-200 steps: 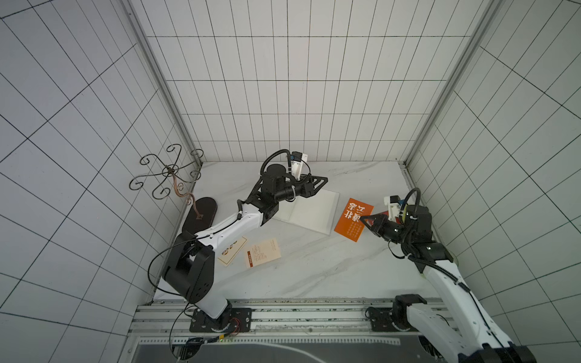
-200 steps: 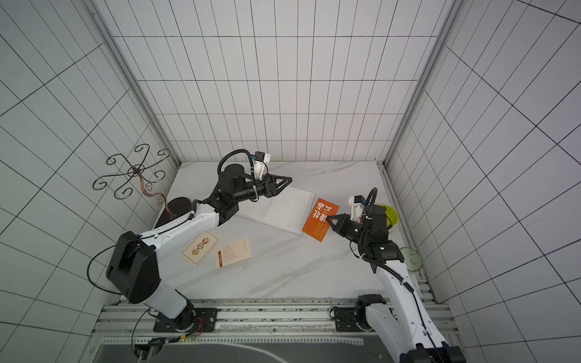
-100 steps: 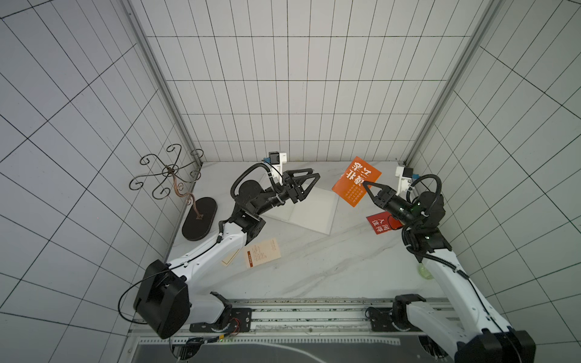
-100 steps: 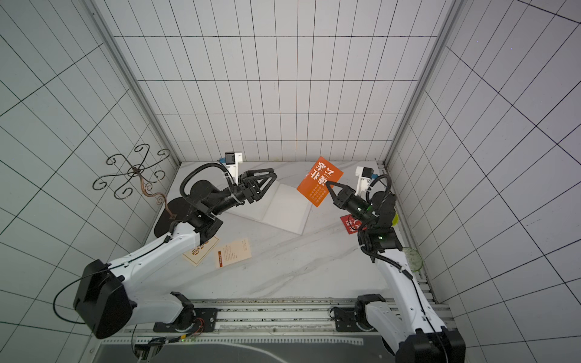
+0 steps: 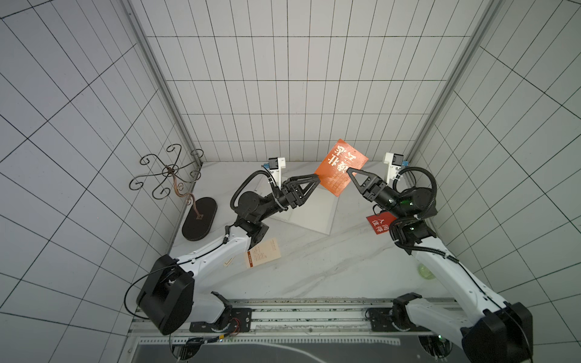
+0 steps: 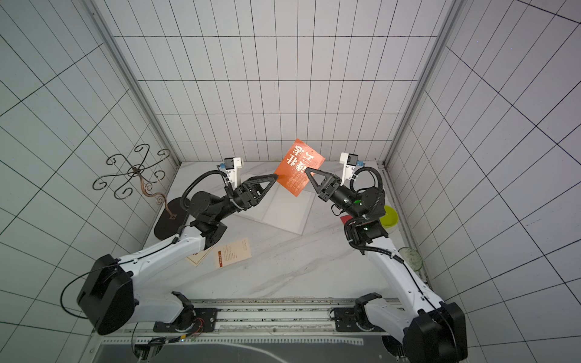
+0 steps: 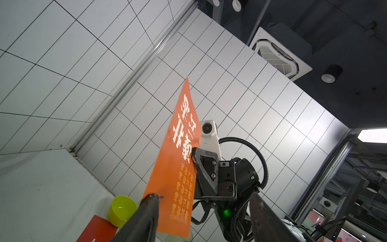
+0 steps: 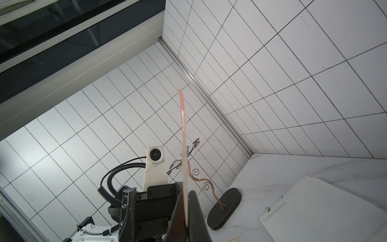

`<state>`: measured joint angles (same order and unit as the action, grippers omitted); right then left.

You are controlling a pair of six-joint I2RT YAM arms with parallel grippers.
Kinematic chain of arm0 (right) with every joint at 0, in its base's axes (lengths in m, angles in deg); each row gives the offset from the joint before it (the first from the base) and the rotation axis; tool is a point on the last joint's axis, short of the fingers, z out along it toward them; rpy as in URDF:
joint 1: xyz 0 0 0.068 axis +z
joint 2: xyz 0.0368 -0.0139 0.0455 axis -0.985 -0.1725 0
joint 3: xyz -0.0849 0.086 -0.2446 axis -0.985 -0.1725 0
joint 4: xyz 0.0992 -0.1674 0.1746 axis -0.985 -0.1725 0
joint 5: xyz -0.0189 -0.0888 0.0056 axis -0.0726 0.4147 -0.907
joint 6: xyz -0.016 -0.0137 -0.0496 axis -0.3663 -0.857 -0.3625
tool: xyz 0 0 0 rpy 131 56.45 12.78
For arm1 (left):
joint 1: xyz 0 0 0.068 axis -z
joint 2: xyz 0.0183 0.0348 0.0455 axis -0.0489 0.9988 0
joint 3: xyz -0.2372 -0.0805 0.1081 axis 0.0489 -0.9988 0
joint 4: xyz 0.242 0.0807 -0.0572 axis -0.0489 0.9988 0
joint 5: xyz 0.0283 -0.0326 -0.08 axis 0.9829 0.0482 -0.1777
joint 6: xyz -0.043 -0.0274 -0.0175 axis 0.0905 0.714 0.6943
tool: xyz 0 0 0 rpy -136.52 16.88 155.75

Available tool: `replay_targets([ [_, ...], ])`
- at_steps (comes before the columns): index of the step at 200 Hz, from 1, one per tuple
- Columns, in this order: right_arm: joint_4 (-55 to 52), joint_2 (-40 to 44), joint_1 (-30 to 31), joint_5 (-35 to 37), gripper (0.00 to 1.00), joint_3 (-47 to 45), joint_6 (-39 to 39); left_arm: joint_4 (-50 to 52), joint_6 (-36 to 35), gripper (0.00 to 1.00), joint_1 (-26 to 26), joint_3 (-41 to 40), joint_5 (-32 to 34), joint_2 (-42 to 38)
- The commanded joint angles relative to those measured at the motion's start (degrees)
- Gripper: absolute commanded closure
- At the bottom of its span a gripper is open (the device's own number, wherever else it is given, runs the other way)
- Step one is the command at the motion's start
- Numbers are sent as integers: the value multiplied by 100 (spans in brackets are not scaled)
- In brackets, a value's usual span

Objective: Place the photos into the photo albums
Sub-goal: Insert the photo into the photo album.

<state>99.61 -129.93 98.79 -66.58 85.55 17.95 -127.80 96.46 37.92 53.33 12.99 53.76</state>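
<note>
**Right gripper** (image 5: 349,172): jaws clamped on the orange card (image 5: 334,163) by a margin near one edge. The card is held up, clear of the table (image 5: 314,267). In the right wrist view it runs out edge-on from between the fingers.

**Left gripper** (image 7: 202,197): jaws wide apart, gripping nothing. It faces the right gripper, and one finger's tip is at the card's far corner. Whether the two touch cannot be told. In the left wrist view the card's lower part stands inside the gap, close to that finger.

**Handling (judged):**
- The card is light, thin and fairly stiff, and it stands out straight with no droop.
- Its face is probably smooth, so it may slip in a loose pinch and could crease in a hard one.
- Best taken by a narrow margin, pads flat on both faces, with the opposite edge left free to lead onto a page.

**Count:**
- Grippers: two.
- Cards in view: four.
  - Orange: one, held.
  - Red card (image 5: 380,221): one, on the table under the right gripper's wrist.
  - Cream cards (image 5: 262,256): two, on the table back along the left arm, one half hidden beneath it.
- Album (image 5: 314,215): one, lying open with blank pages up, directly below both grippers.
- Cup (image 6: 390,217): one, green, behind the right gripper beside its arm.
- Stand (image 5: 199,220): one, wire, well off to the left gripper's outer side.
</note>
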Motion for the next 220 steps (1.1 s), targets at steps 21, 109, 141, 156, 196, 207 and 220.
replay_targets([
  [21, 604, -76, 450, 303, 100, 632, -38, -524, 462, 33, 123, -175, -141, 18],
  [109, -185, 190, 694, 1252, 100, 689, -711, -471, 346, 34, 117, -280, -87, -393],
  [141, 171, 161, 702, 1144, 100, 735, -535, -275, 212, 34, 98, -421, 64, -627],
  [156, 307, 124, 743, 1073, 100, 768, -425, -204, 169, 34, 91, -490, 126, -660],
  [196, 324, -3, 945, 1054, 100, 791, -300, -124, 291, 34, 79, -502, 217, -542],
  [207, 324, -39, 1023, 1053, 100, 787, -280, -180, 332, 34, 77, -501, 208, -497],
  [220, 304, -70, 1115, 1065, 100, 793, -297, -206, 350, 34, 81, -492, 208, -465],
])
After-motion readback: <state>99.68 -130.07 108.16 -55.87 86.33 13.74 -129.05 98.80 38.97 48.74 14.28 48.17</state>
